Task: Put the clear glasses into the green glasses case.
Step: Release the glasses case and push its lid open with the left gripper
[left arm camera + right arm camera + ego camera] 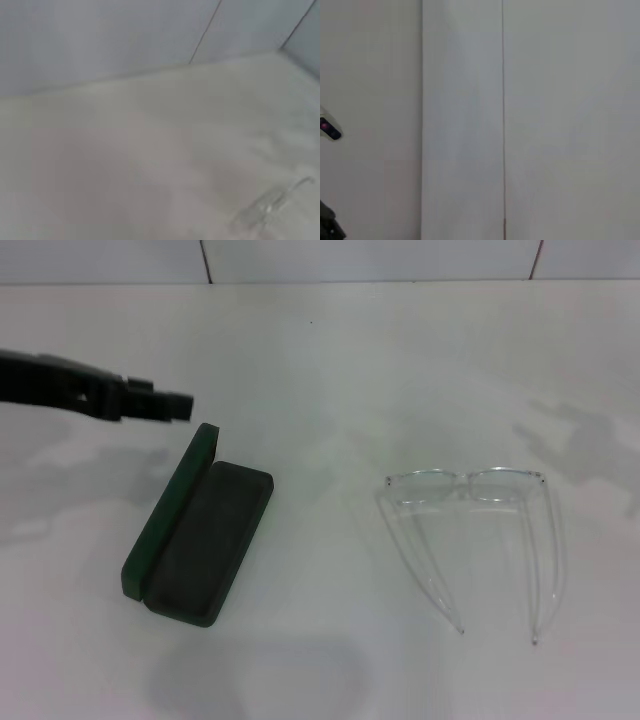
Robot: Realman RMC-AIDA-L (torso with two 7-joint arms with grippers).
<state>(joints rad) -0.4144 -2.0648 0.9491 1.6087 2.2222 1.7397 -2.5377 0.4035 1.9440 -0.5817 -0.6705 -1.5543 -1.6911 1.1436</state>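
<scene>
Left gripper (172, 406) reaching in from the left edge above the far end of the green glasses case (198, 532), touching nothing; finger spacing impossible to tell. Case lying open on the white table (320, 350), lid raised along its left side. Clear glasses (478, 530) well to the right, unfolded, arms pointing near. Faint, blurred in the left wrist view (272, 204). Right gripper out of sight.

The green glasses case (197, 540) lies open, well apart from the unfolded clear glasses (470, 530).
</scene>
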